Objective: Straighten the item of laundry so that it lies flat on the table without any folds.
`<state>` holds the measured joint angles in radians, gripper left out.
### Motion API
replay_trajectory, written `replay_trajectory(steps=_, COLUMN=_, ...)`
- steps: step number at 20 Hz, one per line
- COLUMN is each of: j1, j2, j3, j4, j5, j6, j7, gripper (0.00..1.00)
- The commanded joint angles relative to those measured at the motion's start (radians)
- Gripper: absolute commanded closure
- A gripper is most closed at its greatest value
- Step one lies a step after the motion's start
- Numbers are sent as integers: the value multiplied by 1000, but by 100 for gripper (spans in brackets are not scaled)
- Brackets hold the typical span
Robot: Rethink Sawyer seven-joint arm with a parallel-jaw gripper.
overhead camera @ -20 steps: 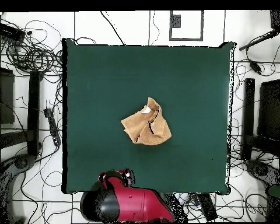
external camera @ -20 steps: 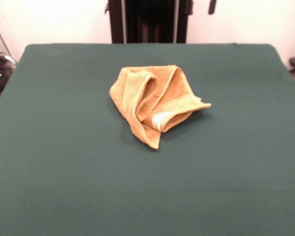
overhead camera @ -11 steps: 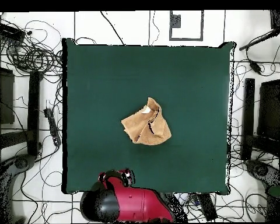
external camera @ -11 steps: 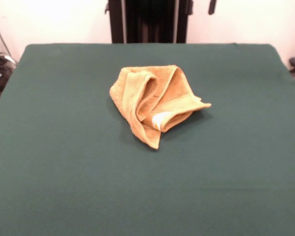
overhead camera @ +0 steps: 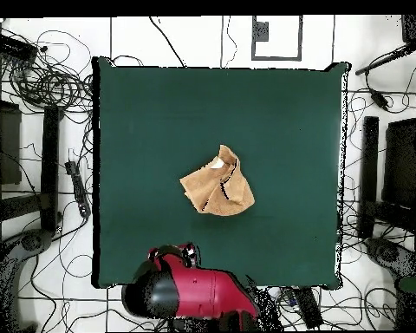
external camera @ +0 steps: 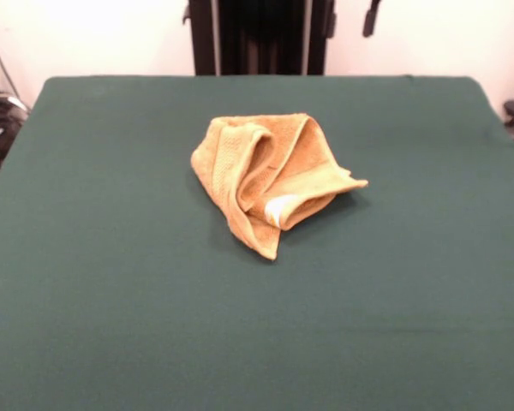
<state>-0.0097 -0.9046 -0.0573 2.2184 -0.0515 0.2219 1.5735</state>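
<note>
The item of laundry [external camera: 270, 175] is an orange-tan towel, crumpled into a bunched heap with several folds, near the middle of the table [external camera: 111, 300]. A white label shows on its near side. From overhead the towel [overhead camera: 217, 185] lies slightly toward the robot's side of the green table [overhead camera: 281, 113]. My gripper [overhead camera: 174, 254] hangs drawn back over the table's edge at the red arm's end, well apart from the towel. In the front view only two dark tips of the gripper [external camera: 371, 15] show at the top edge. It is open.
The red arm body [overhead camera: 194, 293] sits just off the table's edge. Cables [overhead camera: 47, 82] and black stands [overhead camera: 367, 173] lie on the floor around the table. A dark upright column [external camera: 261, 34] stands behind the far edge.
The arm has shifted a little toward the table in the overhead view, and the dark tips in the front view have moved slightly lower. The towel has not moved.
</note>
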Motion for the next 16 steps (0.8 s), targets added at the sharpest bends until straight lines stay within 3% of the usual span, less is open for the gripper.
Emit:
replay_trajectory(steps=1, j1=21, j2=99, j3=40, j4=-179, j5=73, j6=95, j7=187, gripper=0)
replay_trajectory(steps=16, j1=-21, j2=238, j3=66, j4=-441, j5=79, j6=214, j7=138, gripper=0)
